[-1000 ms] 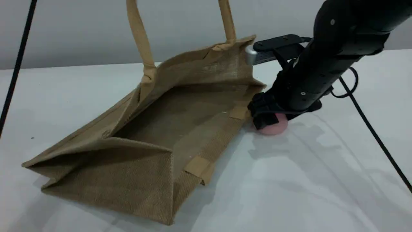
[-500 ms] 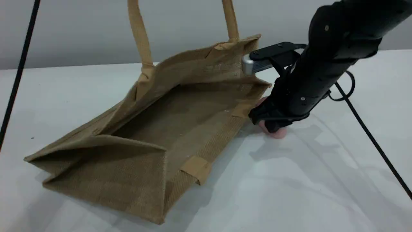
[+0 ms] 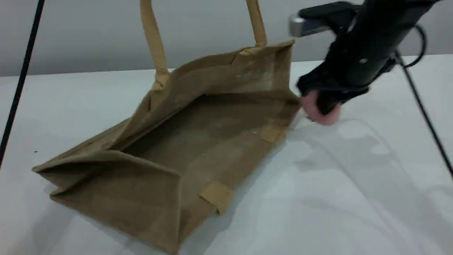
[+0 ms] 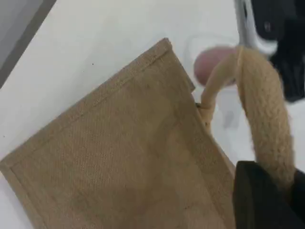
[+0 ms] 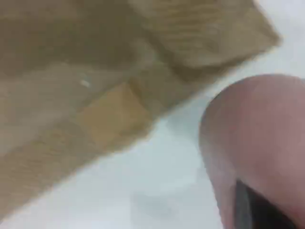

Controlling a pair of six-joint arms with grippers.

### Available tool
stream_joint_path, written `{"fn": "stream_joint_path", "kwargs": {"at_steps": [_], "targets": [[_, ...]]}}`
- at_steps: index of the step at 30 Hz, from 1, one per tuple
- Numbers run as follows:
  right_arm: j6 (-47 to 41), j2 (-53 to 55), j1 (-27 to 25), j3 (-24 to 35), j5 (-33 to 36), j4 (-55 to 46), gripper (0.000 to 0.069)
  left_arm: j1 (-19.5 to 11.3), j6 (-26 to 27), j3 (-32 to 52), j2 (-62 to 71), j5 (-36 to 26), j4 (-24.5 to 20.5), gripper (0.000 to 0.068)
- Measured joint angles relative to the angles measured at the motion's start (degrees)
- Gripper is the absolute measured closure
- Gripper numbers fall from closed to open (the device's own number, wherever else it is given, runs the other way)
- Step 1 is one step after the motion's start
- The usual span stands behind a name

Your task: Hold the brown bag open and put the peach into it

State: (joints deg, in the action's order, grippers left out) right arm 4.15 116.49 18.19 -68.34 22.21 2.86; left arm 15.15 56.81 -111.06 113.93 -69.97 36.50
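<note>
On the white counter (image 3: 354,198), toward the left of the scene view, the brown bag (image 3: 148,184) lies on its side with its mouth gaping toward the right and its inside bare. Its upper side stands up at a slant, drawn taut by one beige handle (image 3: 152,39) whose two straps rise past the top edge of that view. The left wrist view shows the same handle (image 4: 267,109) looping down into the left hand (image 4: 267,200), which is clenched on it at the bottom edge, with the coarse outer face of the bag spread below. Just to the right of the bag's open mouth, the right hand (image 3: 320,101) hangs above the counter, clear of it, clenched around the peach (image 3: 320,109). The pink fruit bulges out beneath the dark fingers, close to the bag's bound rim but outside it. In the blurred right wrist view the peach (image 5: 257,143) fills the lower right corner, the bag's rim lying past it.
</note>
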Motion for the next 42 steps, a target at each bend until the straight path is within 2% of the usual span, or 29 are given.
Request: {"fn": "stream_joint_path", "kwargs": {"at_steps": [4,7,14,16,23,30,42], "targets": [[-7.4,-2.1,0.2,1.8,4.1,-8.0,0.0664,0.0,1.9,0.0,0.0,0.0,0.1,0.0598],[-11.6,-4.7,1.3,4.4,2.6,-13.0,0.0664,0.0,2.4,0.0,0.0,0.0,1.6,0.0598],[-12.8,-12.7,5.1,12.9,-7.3,-13.6,0.0666,0.0,4.3,0.0,0.0,0.0,1.9,0.0598],[-13.1,-14.9,6.5,15.5,-10.5,-13.3,0.0666,0.0,4.7,0.0,0.0,0.0,3.0,0.0598],[-13.2,-15.8,12.4,22.6,-22.2,-13.1,0.0666,0.2,11.5,0.0,0.0,0.1,10.1,0.0598],[-13.1,-15.7,17.2,23.0,-32.9,-13.4,0.0666,1.2,12.0,0.0,0.0,0.1,10.7,0.0598],[-13.0,-4.9,17.2,22.8,-49.5,-12.5,0.0652,2.2,12.0,0.0,0.0,0.0,12.3,0.0598]]}}
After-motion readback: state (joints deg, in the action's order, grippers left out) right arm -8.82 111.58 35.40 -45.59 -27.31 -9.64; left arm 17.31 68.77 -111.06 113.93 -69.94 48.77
